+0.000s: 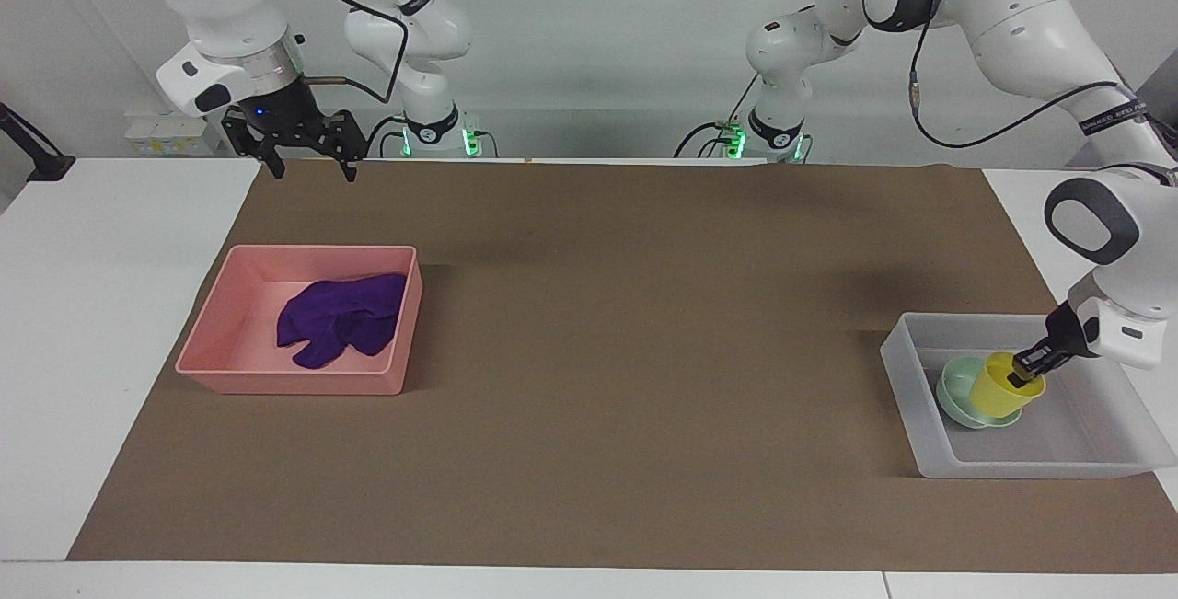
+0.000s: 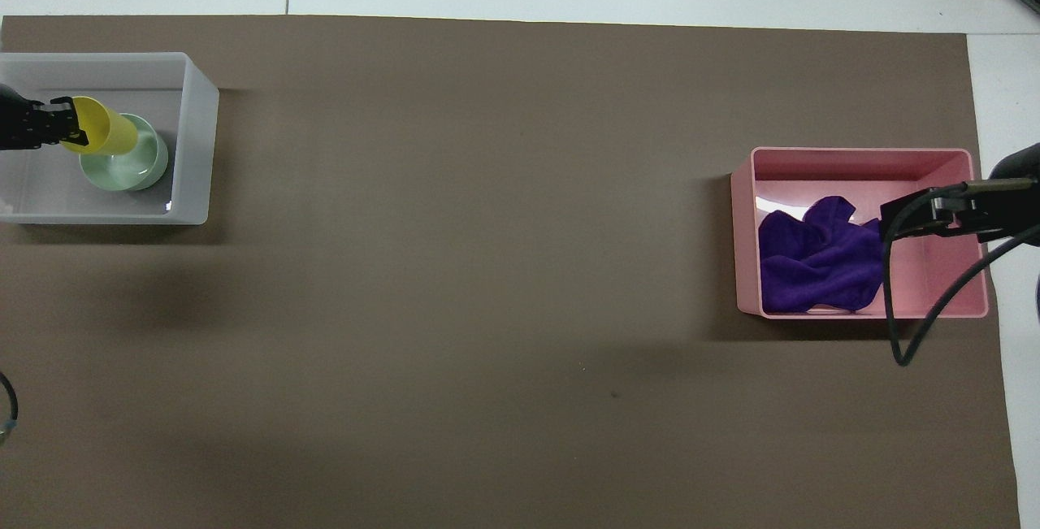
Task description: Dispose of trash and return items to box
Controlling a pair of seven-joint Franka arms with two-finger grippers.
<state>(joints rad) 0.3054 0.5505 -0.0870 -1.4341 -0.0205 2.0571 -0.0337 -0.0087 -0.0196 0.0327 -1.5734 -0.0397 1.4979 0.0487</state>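
Your left gripper [image 1: 1023, 373] is clamped on the rim of the small yellow plastic cup [image 1: 1003, 388], which tilts into the pale mint-green round bowl [image 1: 962, 395] directly below it, inside the translucent whitish plastic tray [image 1: 1086, 424]. Your right gripper [image 1: 307, 160] waits spread wide, high above the table near the pink rectangular tray [image 1: 221, 341] holding the deep-purple cloth rag [image 1: 340, 317].

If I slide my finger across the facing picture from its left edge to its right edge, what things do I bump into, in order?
Right gripper → pink tray → purple rag → clear box → mint bowl → yellow cup → left gripper gripping its rim.

The left claw [image 1: 1024, 374] grips the yellow cup [image 1: 1005, 387] by its rim, tilted over the mint bowl [image 1: 959, 394] in the translucent box [image 1: 906, 371]. The right claw [image 1: 307, 160] hangs open above the desk [image 1: 101, 305].
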